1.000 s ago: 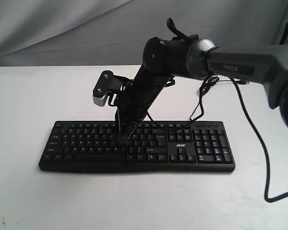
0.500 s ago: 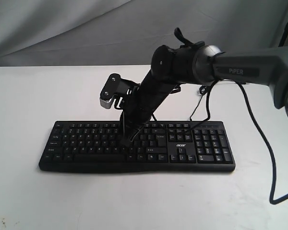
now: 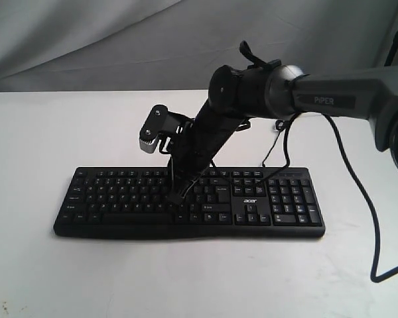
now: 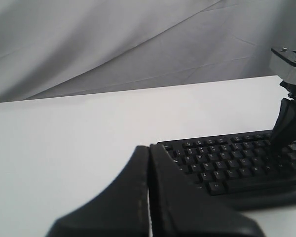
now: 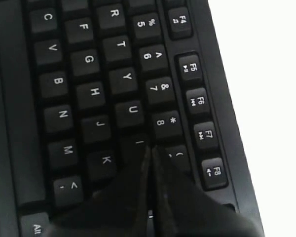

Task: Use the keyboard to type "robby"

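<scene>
Right arm [image 3: 205,136] slanting over keyboard [image 3: 132,199] middle, black cable [image 3: 360,189] trailing right, bare table [image 3: 26,146] left.

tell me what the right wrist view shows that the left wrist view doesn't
Only right wrist: readable key legends, and the shut right gripper tipped near the I key. Only left wrist: the shut left gripper, white table, grey backdrop, the right arm down at the keys. Both: the keyboard.

Right pincer [image 3: 179,196], with its arm, shifted slightly rightward over keyboard [image 3: 119,192].
</scene>
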Controlling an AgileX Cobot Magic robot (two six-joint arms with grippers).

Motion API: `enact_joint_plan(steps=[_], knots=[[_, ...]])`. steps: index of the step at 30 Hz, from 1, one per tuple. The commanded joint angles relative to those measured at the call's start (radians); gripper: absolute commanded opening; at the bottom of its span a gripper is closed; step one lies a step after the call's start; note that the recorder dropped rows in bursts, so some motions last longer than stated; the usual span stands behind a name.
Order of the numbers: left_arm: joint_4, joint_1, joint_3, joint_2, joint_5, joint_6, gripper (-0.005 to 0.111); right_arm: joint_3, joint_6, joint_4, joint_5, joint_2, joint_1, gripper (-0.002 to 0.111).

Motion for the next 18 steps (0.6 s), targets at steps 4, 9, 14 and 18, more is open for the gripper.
enact_joint_plan(steps=[4, 9, 14, 18], knots=[[0.005, -0.006, 0.004, -0.003, -0.006, -0.003, 0.000, 0.003, 0.006, -0.007, 0.011, -0.005, -0.006, 0.000], [0.005, -0.006, 0.004, -0.003, -0.006, -0.003, 0.000, 0.003, 0.013, -0.011, 0.023, -0.005, -0.006, 0.000], [0.005, -0.006, 0.004, -0.003, -0.006, -0.003, 0.000, 0.003, 0.013, -0.015, 0.023, -0.005, -0.006, 0.000], [0.005, -0.006, 0.004, -0.003, -0.006, -0.003, 0.000, 0.003, 0.013, -0.019, 0.023, -0.005, -0.006, 0.000]])
